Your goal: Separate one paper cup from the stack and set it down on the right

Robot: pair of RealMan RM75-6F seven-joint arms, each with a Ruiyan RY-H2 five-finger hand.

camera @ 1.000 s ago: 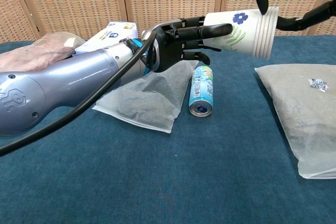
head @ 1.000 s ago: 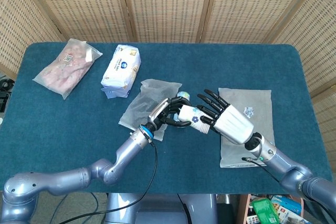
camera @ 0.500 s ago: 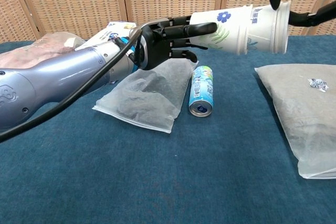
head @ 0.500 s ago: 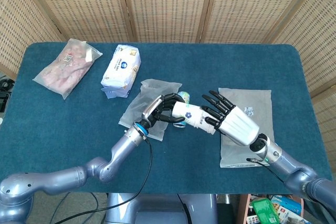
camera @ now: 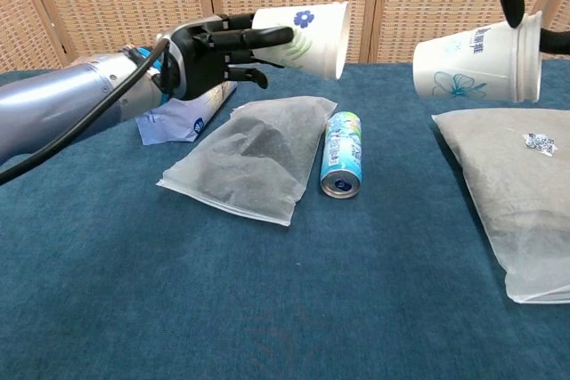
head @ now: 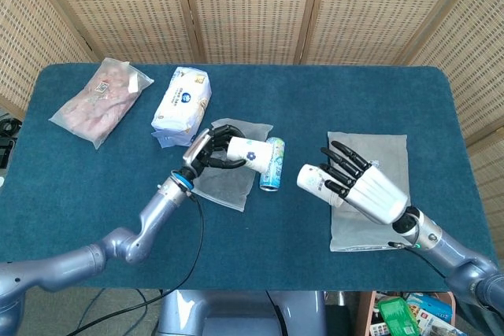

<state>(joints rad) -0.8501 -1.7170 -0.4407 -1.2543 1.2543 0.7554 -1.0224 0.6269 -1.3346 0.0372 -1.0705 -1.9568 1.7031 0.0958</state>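
cups: 2 | left hand [head: 206, 149] holds single cup | right hand [head: 370, 190] holds single cup [camera: 476, 60]

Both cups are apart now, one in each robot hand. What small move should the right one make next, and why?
Probably turn the cup upright and lower it toward the table on the right. The right robot hand holds its separated cup on its side in the air, well clear of the remaining cup gripped by the left robot hand. A grey pouch lies below, so bare cloth beside it looks safer.
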